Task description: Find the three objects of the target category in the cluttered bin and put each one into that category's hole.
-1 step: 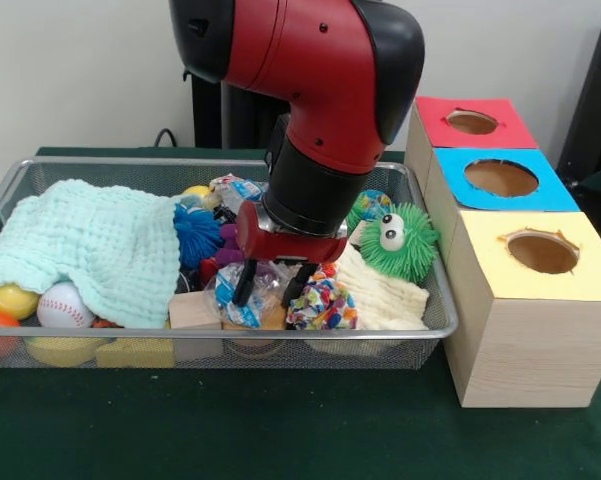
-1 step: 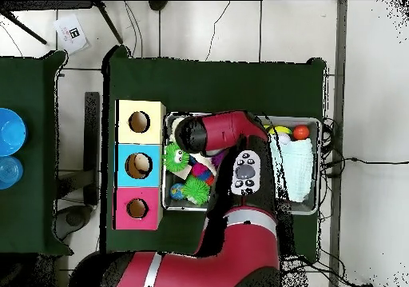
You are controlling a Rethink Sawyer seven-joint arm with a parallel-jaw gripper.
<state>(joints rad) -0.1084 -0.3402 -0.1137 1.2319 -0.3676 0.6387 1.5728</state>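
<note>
Between the parted fingers of the gripper [image 1: 272,291]: a crinkly wrapped snack [image 1: 242,300], nothing gripped | snack lies mid-bin [image 1: 435,340] beside block [image 1: 194,311] | judged light, slippery, crushable; best pinched across its middle.

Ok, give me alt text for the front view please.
A red and black robot arm's open gripper reaches into a wire mesh bin of toys, over a clear-wrapped packet. A mint green cloth covers the bin's left; red, blue and yellow-topped wooden boxes stand right.
</note>
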